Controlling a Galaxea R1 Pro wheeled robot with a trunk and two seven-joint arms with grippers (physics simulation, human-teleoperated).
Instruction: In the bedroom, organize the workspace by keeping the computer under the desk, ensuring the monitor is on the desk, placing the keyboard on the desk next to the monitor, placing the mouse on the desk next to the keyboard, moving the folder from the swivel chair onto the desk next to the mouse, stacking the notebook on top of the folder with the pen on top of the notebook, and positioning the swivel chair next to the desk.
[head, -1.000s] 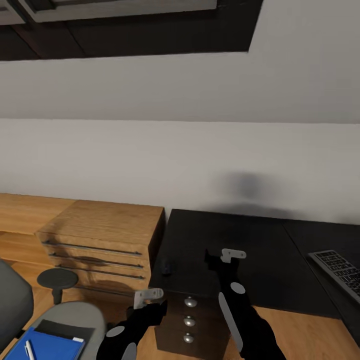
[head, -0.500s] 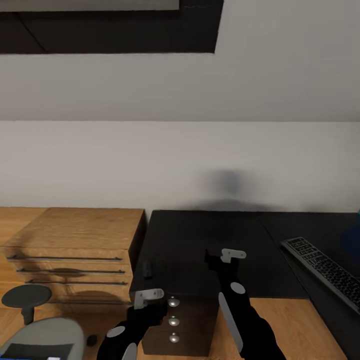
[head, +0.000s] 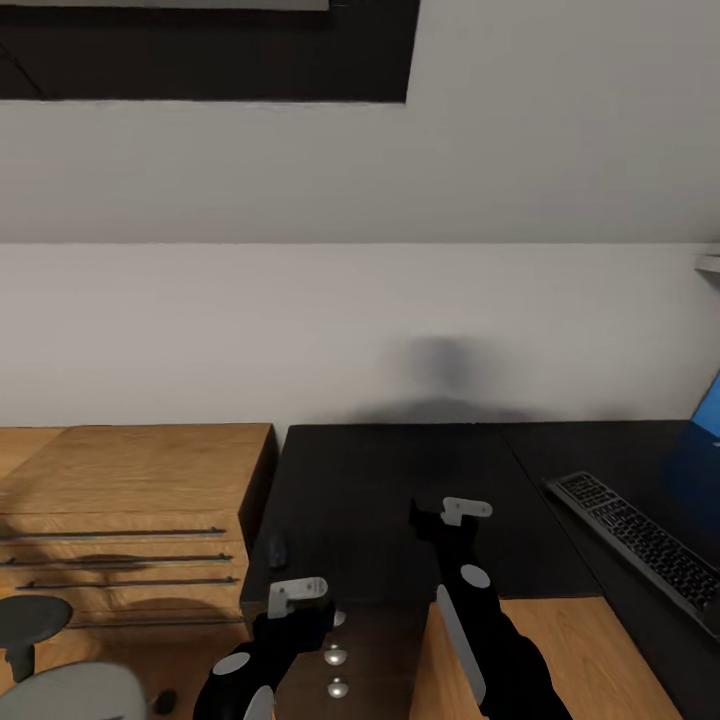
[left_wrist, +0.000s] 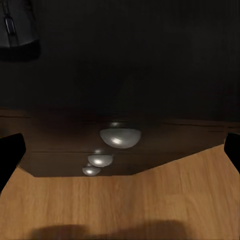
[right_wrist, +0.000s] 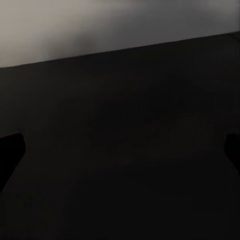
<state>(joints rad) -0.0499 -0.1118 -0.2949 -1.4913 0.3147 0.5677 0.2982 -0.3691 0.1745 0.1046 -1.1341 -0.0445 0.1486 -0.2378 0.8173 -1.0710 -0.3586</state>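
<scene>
Mouse at the edge, easy to knock off

Mouse (head: 277, 548) near the desk (head: 400, 480) left edge, keyboard (head: 640, 540) far right; left gripper (left_wrist: 120, 150) and right gripper (right_wrist: 120, 145) both wide, empty; risk of clipping the drawer knobs (left_wrist: 120, 137) or nudging mouse overboard if lowered carelessly.
</scene>
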